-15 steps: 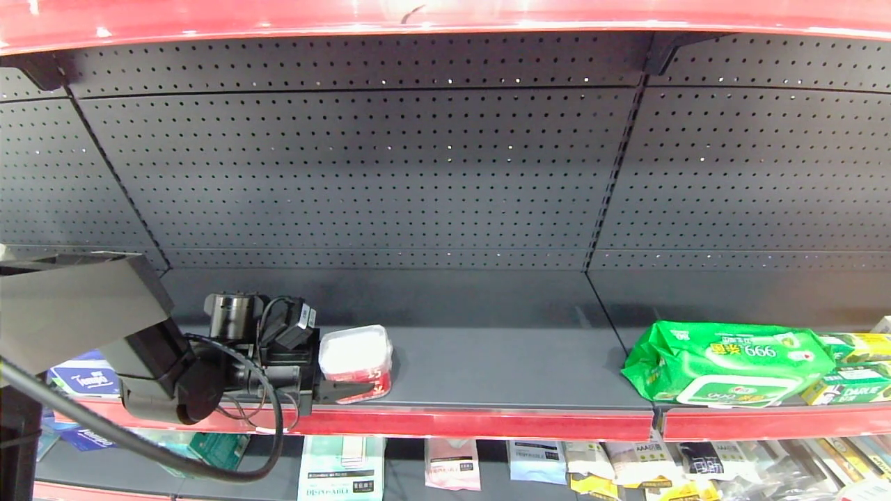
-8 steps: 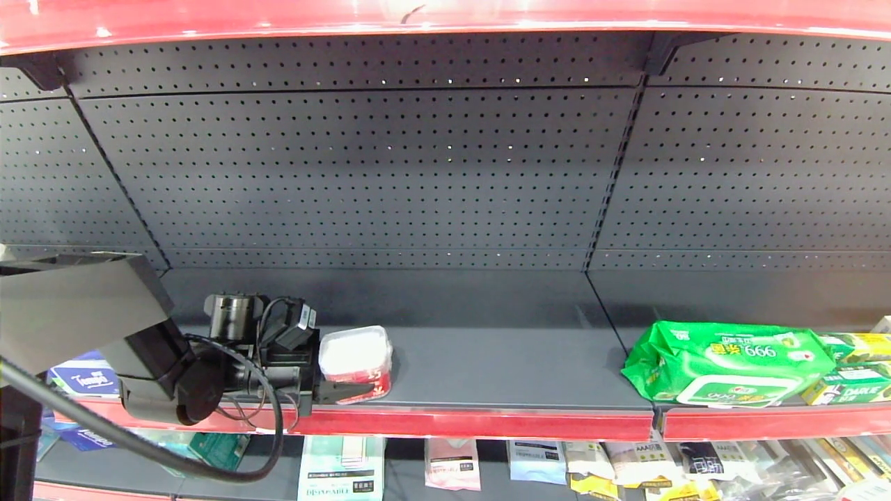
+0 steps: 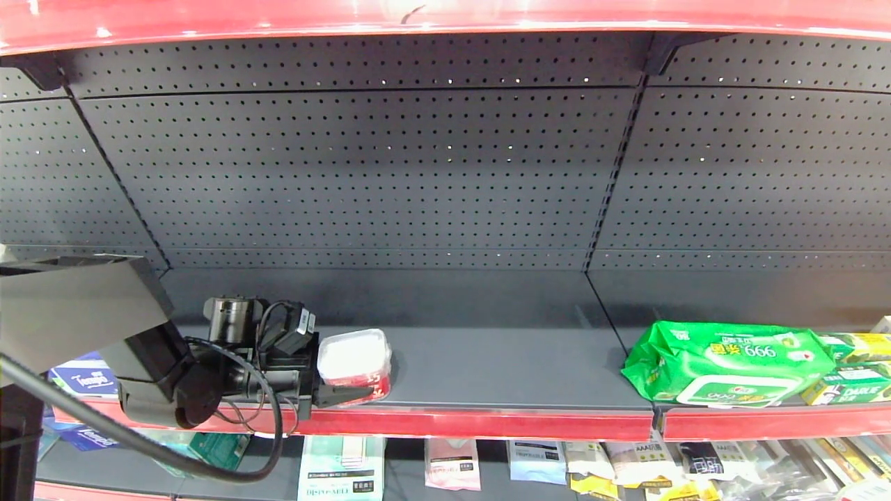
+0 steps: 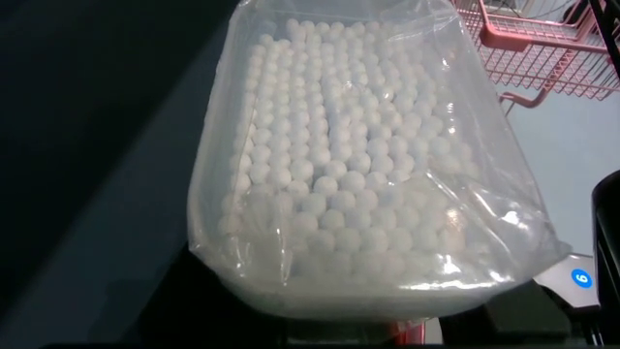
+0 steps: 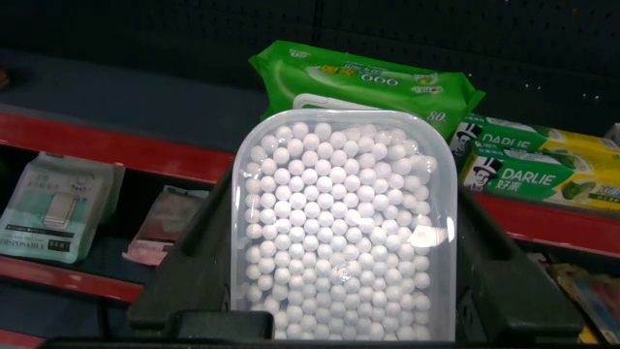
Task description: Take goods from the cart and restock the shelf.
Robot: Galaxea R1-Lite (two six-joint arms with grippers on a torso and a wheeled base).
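Note:
A clear tub of cotton swabs (image 3: 353, 362), white on top with a red label, rests near the front edge of the dark shelf (image 3: 487, 362), left of its middle. My left gripper (image 3: 362, 379) is shut on it from the left; one finger runs along its near side. Up close in the left wrist view, the same tub (image 4: 358, 174) looks wrapped in plastic film. In the right wrist view my right gripper (image 5: 344, 194) is shut on a second tub of cotton swabs (image 5: 344, 262), held in the air before the shelf between dark fingers (image 5: 189, 262).
A green wipes pack (image 3: 727, 362) and green toothpaste boxes (image 3: 849, 379) lie at the shelf's right end. Between them and the tub the board is bare. Packets (image 3: 452, 463) hang on the tier below. A red cart (image 4: 542, 48) stands beyond the tub in the left wrist view.
The left gripper and its tub have sunk slightly. Everything else on the shelf is unchanged.

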